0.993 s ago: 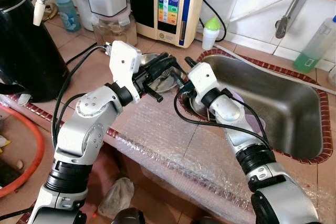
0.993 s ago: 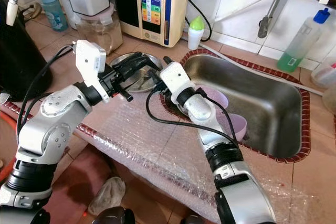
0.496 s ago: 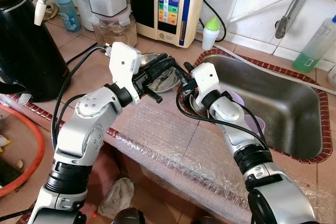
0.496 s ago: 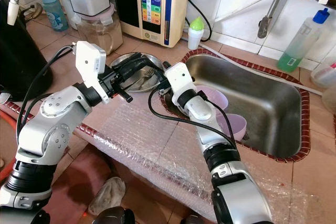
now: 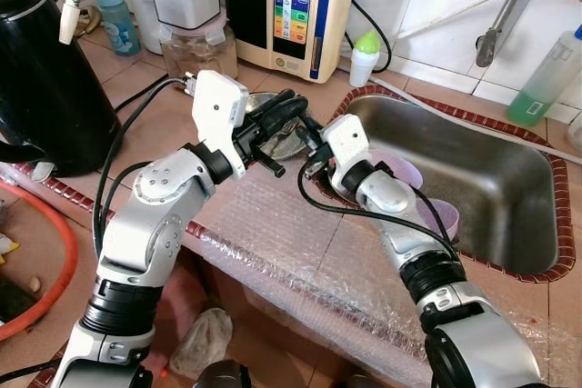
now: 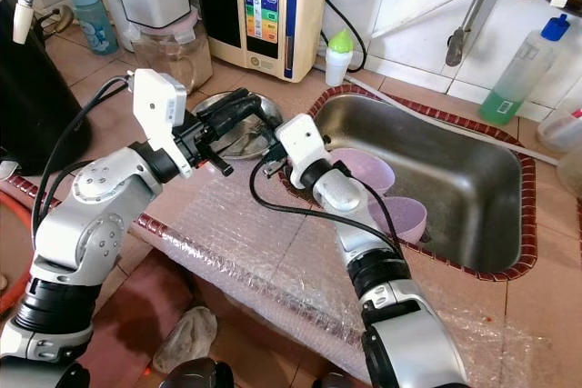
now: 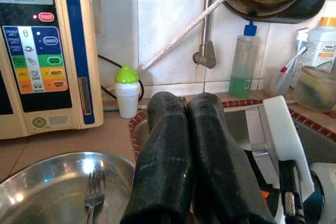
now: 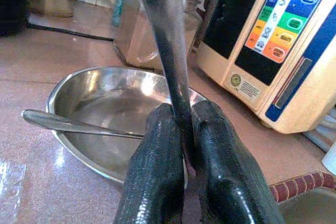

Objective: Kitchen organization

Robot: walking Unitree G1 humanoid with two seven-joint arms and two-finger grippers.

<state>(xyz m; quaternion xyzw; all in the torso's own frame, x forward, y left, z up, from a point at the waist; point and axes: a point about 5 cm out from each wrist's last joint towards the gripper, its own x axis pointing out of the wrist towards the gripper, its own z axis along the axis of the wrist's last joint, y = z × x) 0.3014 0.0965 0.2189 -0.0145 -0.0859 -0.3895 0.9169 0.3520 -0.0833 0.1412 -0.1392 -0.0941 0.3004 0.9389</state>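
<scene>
A sheet of bubble wrap (image 5: 300, 233) covers the near edge of the counter (image 5: 155, 124). Above it the two grippers meet over a shallow steel bowl (image 8: 105, 108), which sits just beside the sink (image 6: 427, 170), at its 9 o'clock. The right gripper (image 8: 181, 129) has its fingers pressed narrow on a thin metal utensil (image 8: 163, 30) that stands upright between them. The left gripper (image 7: 186, 129) has its fingers closed together with nothing between them, above the bowl's rim. In the bowl lies a fork (image 7: 94, 192); a second handle (image 8: 73, 124) rests across the rim. In the sink lie two lilac bowls (image 6: 364, 170), one at 12 o'clock from the other. Behind the steel bowl, at 12 o'clock, stands a cream water machine (image 7: 42, 51); its screen reads "NOTICE CLEANING" and a red button reads "POWER". A small white bottle with a green cap (image 7: 126, 90) stands beside it.
</scene>
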